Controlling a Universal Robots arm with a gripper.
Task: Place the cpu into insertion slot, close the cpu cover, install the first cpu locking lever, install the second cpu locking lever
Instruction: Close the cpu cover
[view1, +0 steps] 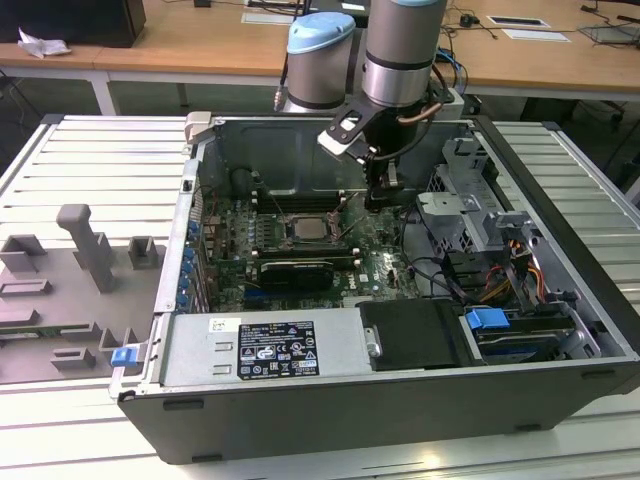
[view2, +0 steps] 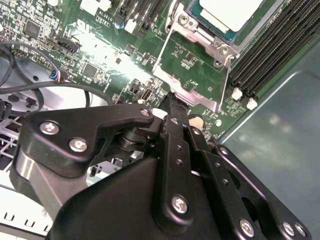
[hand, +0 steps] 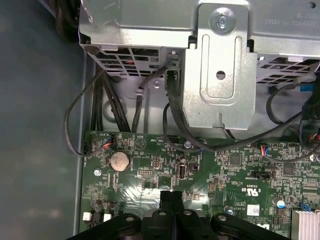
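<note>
The cpu (view1: 305, 228) (view2: 227, 12) lies flat in the insertion slot (view2: 186, 21) in the middle of the green motherboard, its pale metal top showing. The cpu cover (view2: 197, 95), a thin silvery frame with a square window, stands swung open off the slot on the side towards my gripper. In the exterior view my gripper (view1: 383, 195) hangs just to the right of the slot. In both wrist views my gripper (view2: 171, 100) (hand: 171, 194) is shut, fingers pressed together with nothing between them. The fingertips sit right at the cover's free edge.
A grey power supply box (view1: 260, 350) fills the front left part of the case. A metal drive cage (view1: 460, 215) (hand: 220, 65) with black cables (hand: 75, 125) stands to the exterior view's right of my gripper. Black memory slots (view2: 270, 50) flank the socket. Grey fixtures (view1: 85, 245) rest outside the case.
</note>
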